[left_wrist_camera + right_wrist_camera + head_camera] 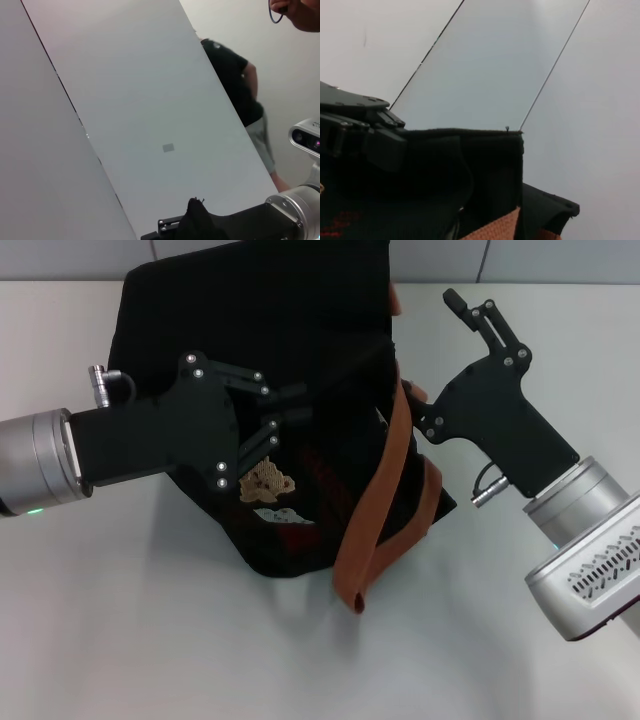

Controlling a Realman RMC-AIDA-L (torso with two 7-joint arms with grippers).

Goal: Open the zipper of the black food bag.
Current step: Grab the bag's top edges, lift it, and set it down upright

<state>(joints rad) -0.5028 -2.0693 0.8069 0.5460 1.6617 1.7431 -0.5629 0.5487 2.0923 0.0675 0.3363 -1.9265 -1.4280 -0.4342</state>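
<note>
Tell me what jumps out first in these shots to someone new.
The black food bag dominates mid-table, its rust-brown handles spilling down the front toward the robot. The left gripper reaches in from the left across the bag's front, just above the bear patch. The right gripper sits beside the bag's right edge, fingers pointing away from the robot.

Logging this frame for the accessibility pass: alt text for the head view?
The black food bag sits on a white table, with the left gripper reaching across its top near the mouth. The right gripper is beside the bag's right edge, and a rust-brown handle drapes down the front.
</note>
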